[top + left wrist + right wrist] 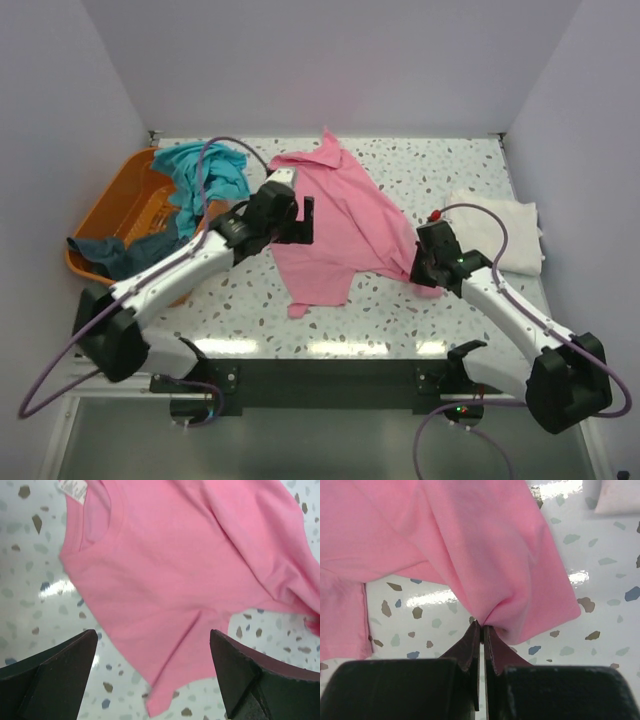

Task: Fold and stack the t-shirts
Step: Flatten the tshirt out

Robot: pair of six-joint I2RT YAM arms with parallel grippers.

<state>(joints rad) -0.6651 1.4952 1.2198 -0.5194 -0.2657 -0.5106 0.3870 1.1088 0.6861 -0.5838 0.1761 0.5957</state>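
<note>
From above, the left arm covers the near-left edge of the pink t-shirt (340,225), and the tips of the right gripper (481,626) are lost beneath its own wrist. The dark slate-blue t-shirt (125,255) lies in the near part of the orange basket (110,205), partly behind that arm. The teal t-shirt (205,175) is heaped at the basket's far end. The cream-white t-shirt (500,232) lies as a flat bundle at the right edge of the table (400,320), a glossy white terrazzo with grey and brown flecks, walled by plain pale panels. The left gripper (152,635) hovers above the pink shirt near its collar, jaws spread wide, holding nothing. The right gripper is pinched closed on a bunched fold at the pink shirt's right edge.
</note>
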